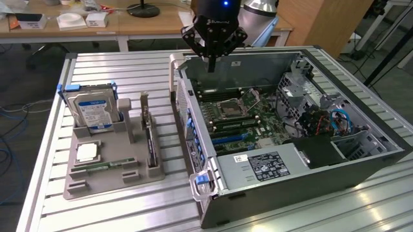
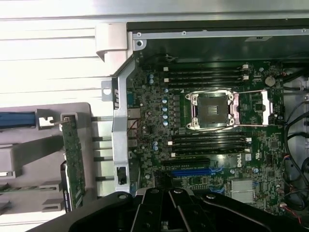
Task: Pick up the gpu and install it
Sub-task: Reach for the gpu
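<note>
GPU (image 1: 150, 140) stands on edge in a slot of the grey holder (image 1: 96, 186) beside the open case (image 1: 310, 193), upper edge free, probably so a top-down pinch can reach it. Over the case's motherboard, well apart from the card, the gripper (image 1: 211, 65) hangs with fingers pressed together, holding nothing. Card is seen edge-on, so its cooler face is hard to make out.

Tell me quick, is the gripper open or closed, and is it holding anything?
Gripper: closed, holding nothing. It hangs above the open computer case; the gpu stands in the gray holder.
</note>
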`<control>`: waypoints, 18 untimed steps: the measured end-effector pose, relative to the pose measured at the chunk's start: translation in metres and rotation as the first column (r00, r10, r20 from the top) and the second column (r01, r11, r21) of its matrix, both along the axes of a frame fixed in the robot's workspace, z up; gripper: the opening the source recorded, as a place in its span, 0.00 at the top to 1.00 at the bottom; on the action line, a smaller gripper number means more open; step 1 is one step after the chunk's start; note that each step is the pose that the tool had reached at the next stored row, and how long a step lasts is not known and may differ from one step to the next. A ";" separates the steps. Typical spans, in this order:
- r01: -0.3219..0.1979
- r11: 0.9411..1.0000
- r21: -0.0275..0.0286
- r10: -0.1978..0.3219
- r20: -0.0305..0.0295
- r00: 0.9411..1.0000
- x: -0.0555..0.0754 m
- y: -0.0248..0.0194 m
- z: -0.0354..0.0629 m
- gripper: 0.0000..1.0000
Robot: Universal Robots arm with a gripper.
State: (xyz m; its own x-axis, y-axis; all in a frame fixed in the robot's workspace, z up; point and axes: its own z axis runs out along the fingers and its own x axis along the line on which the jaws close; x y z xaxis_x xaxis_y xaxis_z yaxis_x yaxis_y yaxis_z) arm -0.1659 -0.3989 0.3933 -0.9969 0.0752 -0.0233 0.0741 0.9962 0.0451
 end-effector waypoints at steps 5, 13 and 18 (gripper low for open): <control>0.000 1.000 0.000 0.000 0.000 1.000 -0.005 0.0000 0.0000 0.89; 0.000 1.000 0.000 0.000 0.000 1.000 -0.015 0.0000 0.0000 0.89; -0.001 1.000 0.000 0.001 0.000 1.000 -0.022 0.0000 -0.0001 0.89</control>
